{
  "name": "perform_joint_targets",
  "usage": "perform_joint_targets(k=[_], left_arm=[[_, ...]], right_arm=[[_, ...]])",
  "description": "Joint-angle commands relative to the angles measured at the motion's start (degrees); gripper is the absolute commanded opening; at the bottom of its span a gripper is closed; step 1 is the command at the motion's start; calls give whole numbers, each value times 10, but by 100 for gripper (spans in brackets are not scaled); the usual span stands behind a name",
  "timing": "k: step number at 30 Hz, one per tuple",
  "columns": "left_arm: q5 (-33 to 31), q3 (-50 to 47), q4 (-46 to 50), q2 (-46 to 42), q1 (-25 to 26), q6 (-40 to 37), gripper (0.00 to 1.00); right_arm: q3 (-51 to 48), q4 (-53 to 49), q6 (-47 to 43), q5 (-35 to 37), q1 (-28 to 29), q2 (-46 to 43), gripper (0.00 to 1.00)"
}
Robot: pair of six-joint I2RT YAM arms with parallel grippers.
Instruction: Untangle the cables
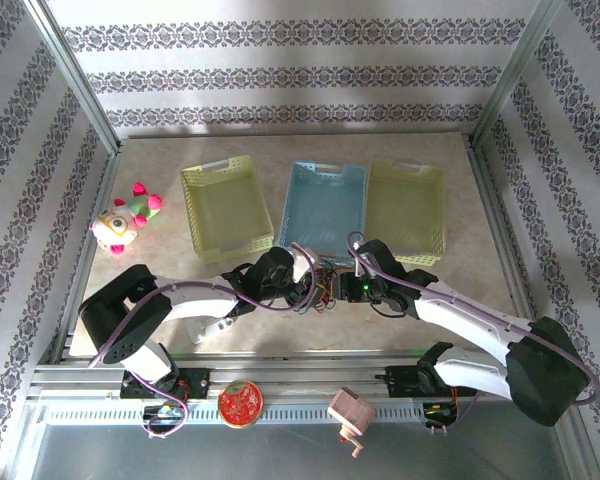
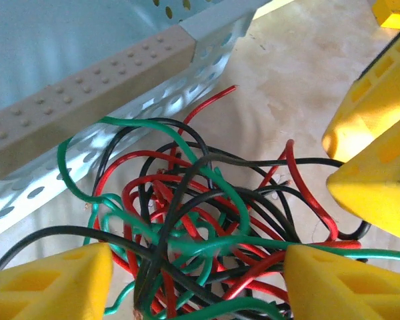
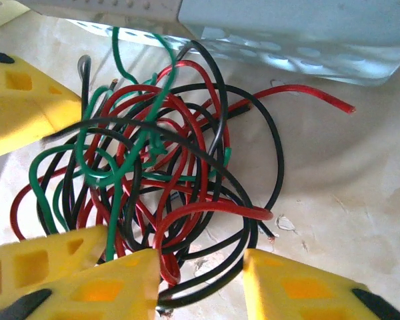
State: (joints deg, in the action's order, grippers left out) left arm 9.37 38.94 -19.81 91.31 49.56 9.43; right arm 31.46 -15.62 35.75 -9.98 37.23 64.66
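We observe the left end effector point(image 2: 197, 267) and the right end effector point(image 3: 199, 267) both spread, each straddling strands of the cables point(image 3: 153, 167), which lie tangled on the table point(image 3: 360, 187), just before the blue basket point(image 1: 325, 205).

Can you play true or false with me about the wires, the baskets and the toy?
The cables are red, green and black. True.
The cables lie inside the blue basket. False: they lie on the table in front of it.
A yellow basket stands left of the blue one and a second yellow basket right of it. True.
The plush toy sits in a basket. False: it sits on the table, apart from the baskets.
The left claw and the right claw both reach the tangle. True.
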Motion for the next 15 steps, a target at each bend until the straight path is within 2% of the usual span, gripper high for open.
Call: perform_joint_targets(k=[1, 8, 9, 12, 15], left_arm=[[-18, 10, -9, 14, 9, -3, 58], [-20, 24, 3, 34, 12, -8, 29], [-21, 27, 6, 37, 12, -9, 25], [-20, 32, 12, 40, 14, -11, 15], [-17, 36, 15, 42, 17, -15, 9]], right_arm=[[-10, 8, 5, -10, -4, -5, 31], [-9, 7, 9, -3, -8, 1, 21], [-10, 6, 10, 1, -8, 2, 22], [-10, 4, 11, 8, -8, 6, 41], [-10, 6, 11, 12, -9, 11, 44]])
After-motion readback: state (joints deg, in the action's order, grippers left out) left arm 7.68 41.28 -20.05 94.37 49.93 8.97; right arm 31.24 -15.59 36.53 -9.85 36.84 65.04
